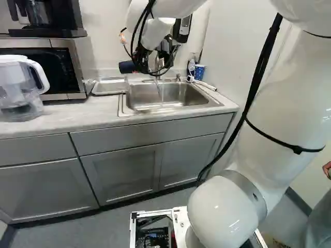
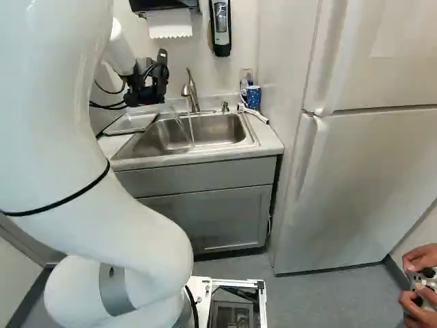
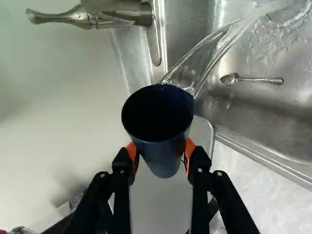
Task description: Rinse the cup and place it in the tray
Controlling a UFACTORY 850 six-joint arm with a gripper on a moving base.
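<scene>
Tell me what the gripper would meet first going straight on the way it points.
Beyond the dark blue cup it holds, probably the steel sink's rim; the cup hides the exact spot, and depth is unclear.

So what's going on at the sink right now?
The robot's hand is gripping the dark blue cup from both sides. Water is running from the faucet, splashing by the cup's rim and into the sink, where a spoon lies. It looks like the rinse is under way; the cup isn't in the tray beside the sink yet.
</scene>
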